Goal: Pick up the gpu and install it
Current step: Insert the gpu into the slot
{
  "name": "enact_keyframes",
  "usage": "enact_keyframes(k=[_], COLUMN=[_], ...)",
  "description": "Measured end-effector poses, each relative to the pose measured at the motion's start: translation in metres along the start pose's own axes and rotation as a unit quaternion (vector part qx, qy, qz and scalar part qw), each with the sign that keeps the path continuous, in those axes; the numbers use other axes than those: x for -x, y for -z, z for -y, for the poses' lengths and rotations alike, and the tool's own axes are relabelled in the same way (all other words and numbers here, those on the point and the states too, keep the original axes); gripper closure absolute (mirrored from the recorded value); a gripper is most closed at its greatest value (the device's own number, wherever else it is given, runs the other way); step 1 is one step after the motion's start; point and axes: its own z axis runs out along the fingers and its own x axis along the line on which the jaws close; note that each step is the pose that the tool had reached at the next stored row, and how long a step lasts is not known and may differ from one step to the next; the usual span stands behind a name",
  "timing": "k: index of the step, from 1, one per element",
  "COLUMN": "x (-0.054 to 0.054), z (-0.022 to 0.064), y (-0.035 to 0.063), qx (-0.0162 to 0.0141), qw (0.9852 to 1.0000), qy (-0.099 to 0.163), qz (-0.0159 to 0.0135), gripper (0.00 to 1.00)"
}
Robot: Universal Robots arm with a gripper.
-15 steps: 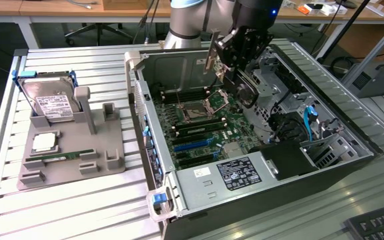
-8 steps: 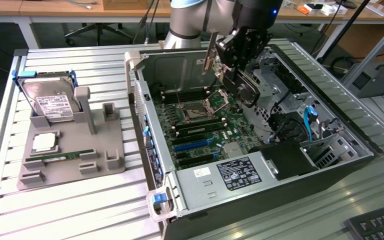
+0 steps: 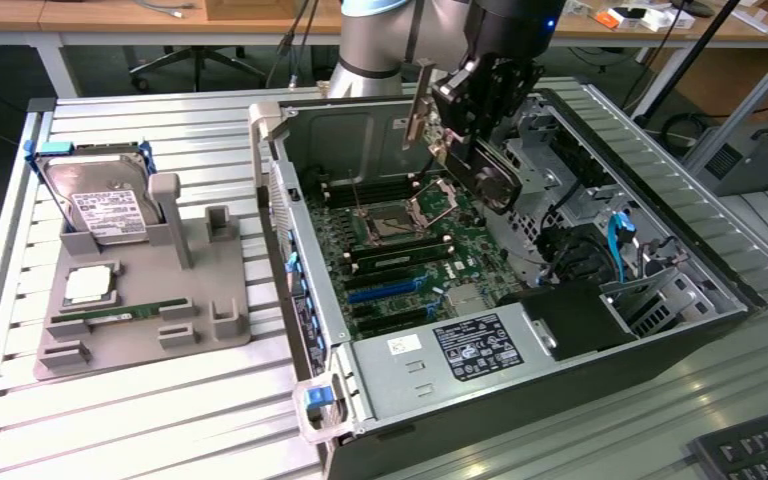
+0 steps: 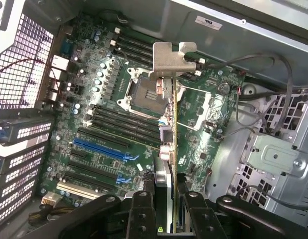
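Gripper [image 3: 475, 110] is clamped on the gpu [image 3: 484, 175], one finger on each face of the card. That's a firm grasp, no doubt about it. The card hangs on edge over the open case [image 3: 357, 120], toward the far end, dark face turned to the exterior view's left. Its bracket [image 3: 422, 110] sits at the far end.

From the wrist, the gpu [image 4: 173, 124] shows edge-on as a thin line running away from the gripper [image 4: 166, 199]. The silver bracket [image 4: 171, 59] is at its far tip. Below it lies the motherboard [image 4: 109, 129]. The card lines up over the socket [image 4: 144, 92] area, and the blue slots [image 4: 101, 147] are off to one side. It's not seated in any slot.

In the exterior view the motherboard [image 3: 398, 260] lies flat in the case, with the socket [image 3: 391, 222] near its middle. On the exterior view's left, well apart from the case, a grey holder [image 3: 217, 290] rests on the table [image 3: 144, 410]. It carries a hard drive [image 3: 107, 205] standing upright at its far end and a memory stick [image 3: 117, 313] lying nearer.
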Motion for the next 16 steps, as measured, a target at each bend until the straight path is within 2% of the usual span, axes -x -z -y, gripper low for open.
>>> enact_keyframes(k=[16], x=[0.0], z=[0.0], y=[0.0], qx=[-0.0009], qw=[0.9996], qy=[0.029], qz=[0.0004], gripper=[0.73])
